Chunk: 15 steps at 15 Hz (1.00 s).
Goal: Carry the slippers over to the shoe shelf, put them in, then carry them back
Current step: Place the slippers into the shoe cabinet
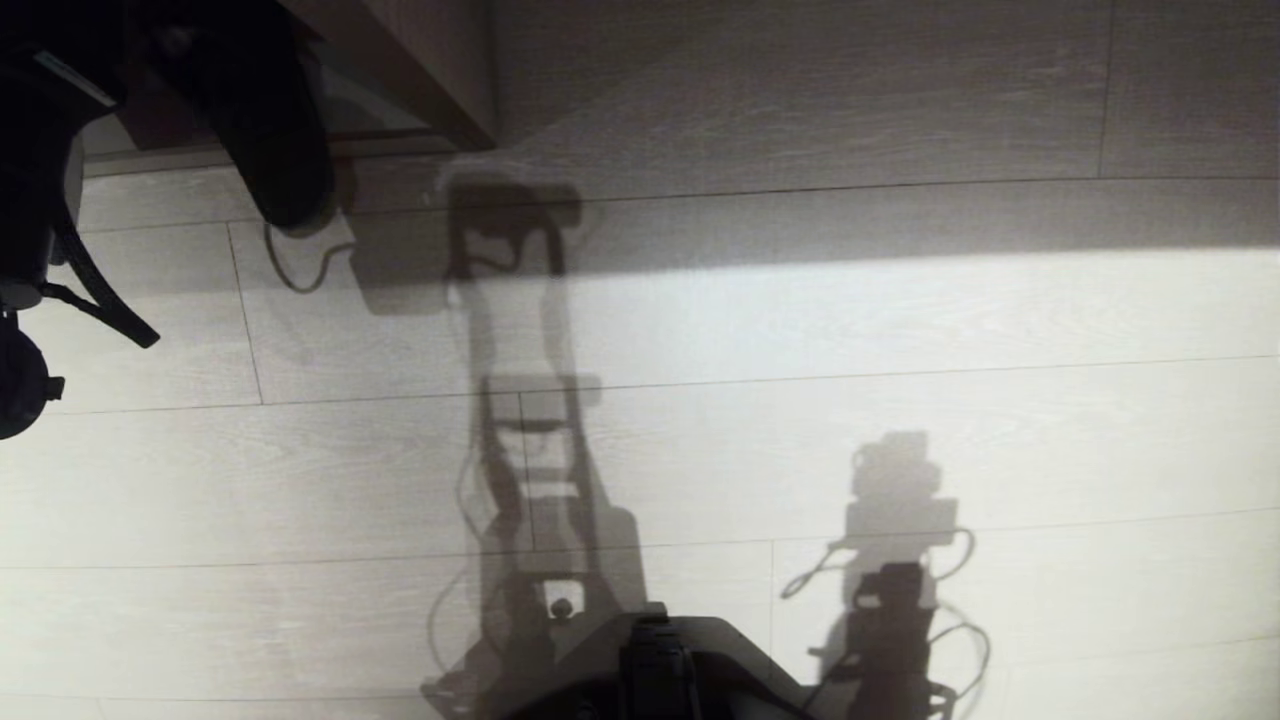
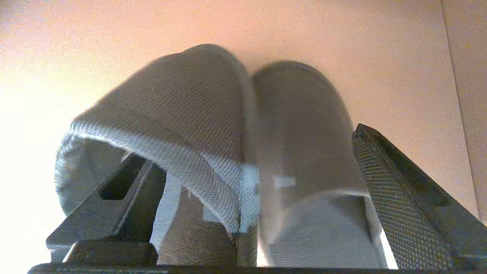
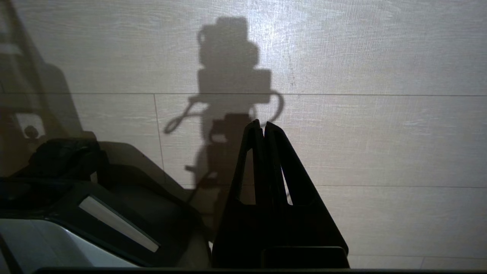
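Note:
The two slippers [image 2: 213, 125] lie side by side, toes away from the wrist camera, over a pale beige surface. My left gripper [image 2: 251, 144] stands open around their heel ends. One finger [image 2: 114, 194] reaches under the upper of one slipper, and the other finger [image 2: 403, 198] is beside the outer edge of the second, which looks blurred. In the head view the slippers [image 1: 280, 140] show as a dark shape at the top left, below my left arm [image 1: 40, 150]. They sit by the brown-edged corner of the shoe shelf [image 1: 430, 90]. My right gripper [image 3: 262, 125] is shut and empty, parked above the floor.
Pale plank floor [image 1: 900, 330] fills most of the head view, crossed by the shadows of my arms. My own base [image 1: 650, 660] shows at the bottom edge. A thin cable's shadow lies below the slippers.

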Motion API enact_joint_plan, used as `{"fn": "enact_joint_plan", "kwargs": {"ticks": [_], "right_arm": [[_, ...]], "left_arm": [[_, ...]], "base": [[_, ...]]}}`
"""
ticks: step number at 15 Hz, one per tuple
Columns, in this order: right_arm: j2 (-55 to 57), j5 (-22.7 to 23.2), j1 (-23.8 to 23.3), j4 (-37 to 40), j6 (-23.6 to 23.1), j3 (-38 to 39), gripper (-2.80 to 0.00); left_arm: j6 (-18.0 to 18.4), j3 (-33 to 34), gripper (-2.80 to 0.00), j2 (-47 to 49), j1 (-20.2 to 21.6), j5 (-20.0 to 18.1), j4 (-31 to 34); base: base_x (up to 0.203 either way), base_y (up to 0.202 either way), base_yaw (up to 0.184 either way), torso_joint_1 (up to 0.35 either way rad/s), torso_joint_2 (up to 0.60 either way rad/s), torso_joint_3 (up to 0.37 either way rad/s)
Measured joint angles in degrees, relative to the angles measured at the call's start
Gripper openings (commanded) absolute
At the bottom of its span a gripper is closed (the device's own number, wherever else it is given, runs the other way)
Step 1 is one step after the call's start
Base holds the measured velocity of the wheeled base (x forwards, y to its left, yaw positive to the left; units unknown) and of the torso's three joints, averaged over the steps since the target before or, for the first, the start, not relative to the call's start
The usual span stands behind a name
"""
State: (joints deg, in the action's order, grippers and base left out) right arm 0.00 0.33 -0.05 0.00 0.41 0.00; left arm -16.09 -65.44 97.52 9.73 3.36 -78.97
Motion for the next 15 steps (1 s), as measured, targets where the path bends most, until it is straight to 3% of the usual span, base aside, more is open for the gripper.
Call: {"fn": "enact_joint_plan", "kwargs": {"ticks": [8, 15], "right_arm": [[0.0, 0.0, 0.0, 0.0, 0.0, 0.0, -2.8], [0.0, 0.0, 0.0, 0.0, 0.0, 0.0, -2.8]], "left_arm": [[0.3, 0.7, 0.0, -1.2, 1.5, -0.4, -0.2], [4.0, 0.7, 0.0, 0.4, 1.9, -3.3, -1.1]], "base": [[0.0, 0.0, 0.0, 0.0, 0.0, 0.0], [0.0, 0.0, 0.0, 0.0, 0.0, 0.0]]}}
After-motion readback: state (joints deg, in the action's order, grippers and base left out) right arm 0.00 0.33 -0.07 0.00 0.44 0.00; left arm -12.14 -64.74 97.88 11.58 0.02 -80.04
